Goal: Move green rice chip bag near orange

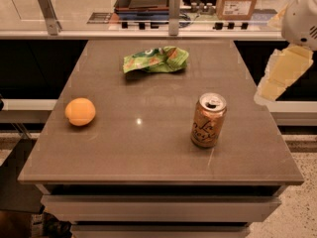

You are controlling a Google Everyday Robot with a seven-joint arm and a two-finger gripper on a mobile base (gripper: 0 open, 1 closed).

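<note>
— The green rice chip bag (pixel 156 59): where does it lie, from your side?

— Take the table (pixel 158 148) first. It has a broad grey-brown top, and all three things sit on it. The robot's arm (pixel 302 14) comes in at the upper right, a white housing out past the table's right edge. Below it hangs the gripper (pixel 267 89), pale yellow, in the air just off that right edge. It touches nothing and carries nothing. It is spread wide open.

— And the bag?

— It lies crumpled and flat toward the far edge, about the middle of it. It's bright green with some orange-tan showing on the right end. It lies alone, well apart from the gripper, which is off to its right and nearer to us.

— What else is there?

— A tan-gold drink can (pixel 208 120) stands upright, right of the middle and closer to the front. It is the nearest thing to the gripper, though clear of it.

— The orange (pixel 80 111)?

— It's the smallest of the lot, round and plain, near the left edge. The bag is well apart from it, farther back and to its right.
</note>
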